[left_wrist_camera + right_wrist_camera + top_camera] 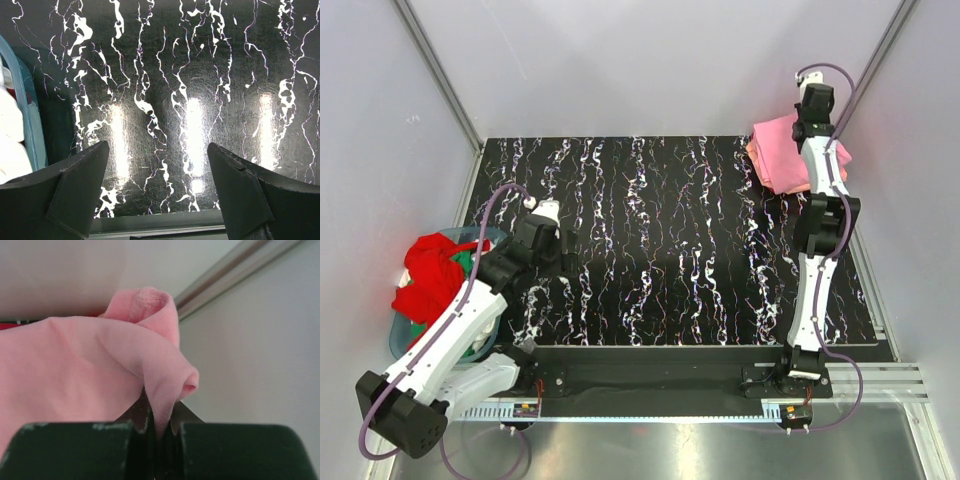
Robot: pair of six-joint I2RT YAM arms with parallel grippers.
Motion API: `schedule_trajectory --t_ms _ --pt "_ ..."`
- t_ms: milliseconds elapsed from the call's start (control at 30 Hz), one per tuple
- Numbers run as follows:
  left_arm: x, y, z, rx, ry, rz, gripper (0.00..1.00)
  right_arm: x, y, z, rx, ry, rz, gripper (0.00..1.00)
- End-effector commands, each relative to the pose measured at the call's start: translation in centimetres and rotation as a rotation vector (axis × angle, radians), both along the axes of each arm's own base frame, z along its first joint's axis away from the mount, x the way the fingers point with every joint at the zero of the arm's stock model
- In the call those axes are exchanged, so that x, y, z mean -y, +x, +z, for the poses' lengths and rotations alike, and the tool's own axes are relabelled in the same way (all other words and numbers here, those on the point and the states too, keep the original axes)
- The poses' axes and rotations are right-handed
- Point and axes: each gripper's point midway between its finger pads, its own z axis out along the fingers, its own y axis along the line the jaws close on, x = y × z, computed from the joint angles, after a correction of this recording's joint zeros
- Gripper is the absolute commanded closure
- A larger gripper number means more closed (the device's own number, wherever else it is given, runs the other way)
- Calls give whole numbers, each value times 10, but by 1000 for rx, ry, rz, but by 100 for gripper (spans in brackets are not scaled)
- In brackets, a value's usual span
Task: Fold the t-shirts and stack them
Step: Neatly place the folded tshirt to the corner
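Note:
A folded pink t-shirt [778, 150] lies on a salmon-orange one [790, 186] at the table's far right corner. My right gripper [814, 122] is shut on a pinched fold of the pink t-shirt [165, 385] at the stack's right edge. A red t-shirt [432, 275] and some green cloth [467, 258] sit heaped in the blue-grey basket [400, 340] at the left. My left gripper [563, 250] is open and empty over the bare black table [165, 100], just right of the basket. White cloth [10, 130] shows inside the basket rim [27, 110].
The black marbled table [670, 250] has grey walls behind and at both sides. A metal frame post [870, 70] runs close to the right arm. The table's front rail [160, 222] shows below the left fingers.

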Motion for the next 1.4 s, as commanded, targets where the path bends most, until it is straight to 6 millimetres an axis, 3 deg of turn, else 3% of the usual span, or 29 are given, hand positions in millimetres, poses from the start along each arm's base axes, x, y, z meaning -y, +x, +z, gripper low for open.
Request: schedule_trajectory --t_ms 0,233,300,333,367,433,467,500,633,667,700,733,800,833,933,967,1033,1100,1167,1200,1367 --pt "-3 8 4 36 12 15 14 -9 30 2 121 17 56 100" --pt "-4 9 0 19 26 23 14 14 45 -13 195 -7 33 96" --pt "-5 8 0 21 29 24 14 21 45 -27 197 2 6 83" --pt "-5 9 1 23 28 26 14 29 44 -35 196 -2 -12 74" --pt "-5 9 0 21 29 26 14 34 45 -30 229 -9 -25 46" --pt "-5 9 0 19 30 28 14 46 43 -28 265 -28 -72 17" --pt "-5 9 -1 18 31 28 14 53 40 -23 275 -41 -88 5" --pt "-5 9 0 19 31 27 14 59 37 -16 292 -50 -110 0" --pt "-5 9 0 19 30 26 14 83 22 39 407 -63 -190 0" --pt "-5 9 0 20 30 28 14 87 14 66 450 -69 -210 0" --pt "-6 8 1 22 28 30 14 92 7 77 466 -72 -235 0" --pt "-6 8 2 25 28 31 14 92 -2 109 514 -75 -243 0" --pt "-6 8 5 40 21 32 14 94 -14 131 555 -60 -271 0" --pt "-6 8 6 44 20 33 14 91 -23 152 571 -47 -269 0" --pt "-7 8 9 55 17 31 14 71 -28 163 580 90 -201 0" --pt "-6 8 9 56 12 30 14 56 -20 160 599 186 -131 0" --pt "-6 8 11 62 9 28 14 37 -17 136 532 308 -78 0" --pt "-6 7 14 73 3 26 14 12 -7 120 515 476 -4 9" --pt "-6 7 15 78 4 27 14 -6 -2 97 483 639 8 21" --pt "-7 7 16 83 3 29 14 -25 2 83 441 716 79 35" --pt "-6 7 17 86 -2 27 14 -75 18 31 364 1030 204 72"
